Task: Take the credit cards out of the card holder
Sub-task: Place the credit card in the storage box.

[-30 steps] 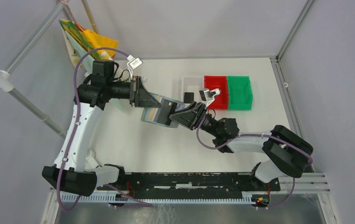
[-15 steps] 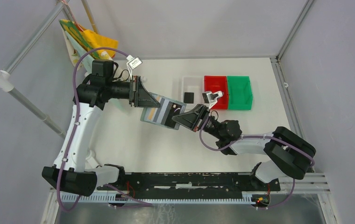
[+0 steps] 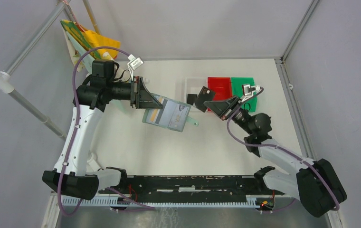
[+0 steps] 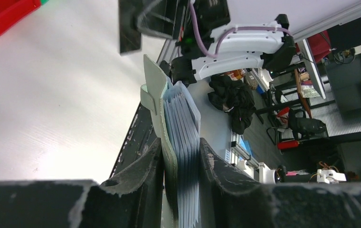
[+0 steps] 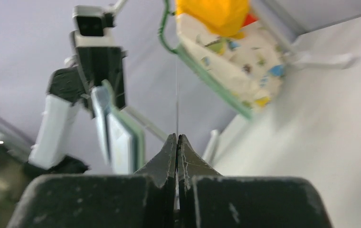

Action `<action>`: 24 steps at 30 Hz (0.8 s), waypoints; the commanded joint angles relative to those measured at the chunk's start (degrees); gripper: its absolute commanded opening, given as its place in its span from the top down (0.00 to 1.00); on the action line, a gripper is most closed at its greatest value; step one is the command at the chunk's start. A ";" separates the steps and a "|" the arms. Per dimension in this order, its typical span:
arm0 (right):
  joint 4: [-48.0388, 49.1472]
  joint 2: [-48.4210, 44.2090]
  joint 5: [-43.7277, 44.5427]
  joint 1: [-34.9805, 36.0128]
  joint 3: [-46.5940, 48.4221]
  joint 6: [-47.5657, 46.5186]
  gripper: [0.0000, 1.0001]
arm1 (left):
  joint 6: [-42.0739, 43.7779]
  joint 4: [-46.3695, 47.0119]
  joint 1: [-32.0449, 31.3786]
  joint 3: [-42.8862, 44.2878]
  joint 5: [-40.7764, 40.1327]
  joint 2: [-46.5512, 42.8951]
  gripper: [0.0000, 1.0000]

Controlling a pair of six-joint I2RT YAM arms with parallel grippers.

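Note:
My left gripper (image 3: 148, 103) is shut on the grey-green card holder (image 3: 169, 114) and holds it above the table, its pockets fanned open. In the left wrist view the holder (image 4: 181, 118) sits edge-on between the fingers (image 4: 140, 171). A tan strip shows in its near-left pocket (image 3: 153, 115). My right gripper (image 3: 218, 105) is shut on a dark card (image 3: 205, 98), held tilted in the air next to the white bin, apart from the holder. In the right wrist view the card is a thin edge-on line (image 5: 177, 95) above the closed tips (image 5: 177, 138). It also shows in the left wrist view (image 4: 130, 28).
A white bin (image 3: 186, 83) with a small flat black square (image 3: 191, 99) in it, a red bin (image 3: 219, 87) and a green bin (image 3: 244, 93) stand in a row at the back. A colourful bag (image 3: 86, 40) hangs on the frame at the far left.
My right gripper has drawn the dark card out of the holder and carried it right and back towards the bins. The left gripper and holder have stayed nearly still.

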 commanded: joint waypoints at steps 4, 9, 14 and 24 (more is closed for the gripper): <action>-54.85 3.79 -4.32 -8.58 23.61 -31.67 1.00 | 4.83 0.41 0.32 2.78 -3.26 -2.07 0.91; -67.14 17.33 0.90 -8.82 37.97 -40.21 1.00 | 4.89 1.24 0.35 3.07 -4.68 -2.56 0.91; -73.75 28.69 6.35 -7.75 47.98 -44.14 1.00 | 4.57 1.79 0.37 3.66 -4.86 -3.34 0.91; -77.31 42.81 14.34 -2.80 57.87 -45.69 1.00 | 3.65 3.02 0.36 2.64 -4.23 -4.97 0.91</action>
